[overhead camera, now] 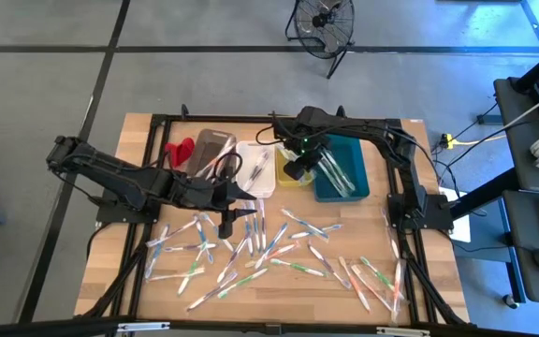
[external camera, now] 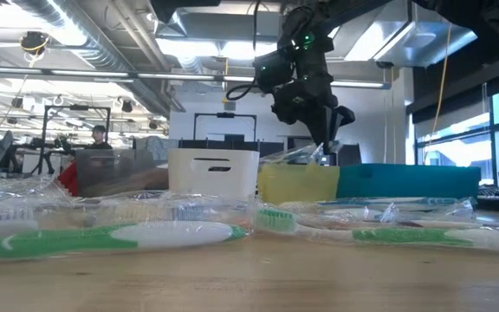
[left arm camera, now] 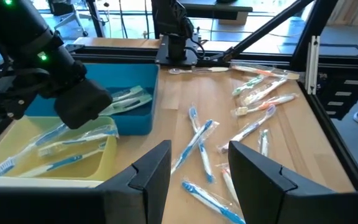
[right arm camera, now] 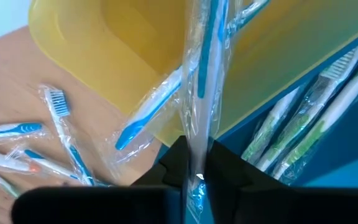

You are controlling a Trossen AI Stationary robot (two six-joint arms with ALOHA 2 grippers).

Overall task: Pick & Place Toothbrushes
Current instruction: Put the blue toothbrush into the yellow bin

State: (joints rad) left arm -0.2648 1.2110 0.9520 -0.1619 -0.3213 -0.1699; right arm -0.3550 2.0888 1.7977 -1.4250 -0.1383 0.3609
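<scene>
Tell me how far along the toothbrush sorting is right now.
Early. A few wrapped toothbrushes already lie in the teal bin and yellow bin. The right hand holds a blue toothbrush over the yellow bin. The left hand hovers open over the many loose toothbrushes left on the table.

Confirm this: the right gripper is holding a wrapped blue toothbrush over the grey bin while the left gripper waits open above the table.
Wrong bin. The right gripper holds the wrapped blue toothbrush over the yellow bin, beside the teal bin, not the grey one; the right wrist view shows it, and the high view agrees. The rest stands: the left gripper waits open above the table.
</scene>
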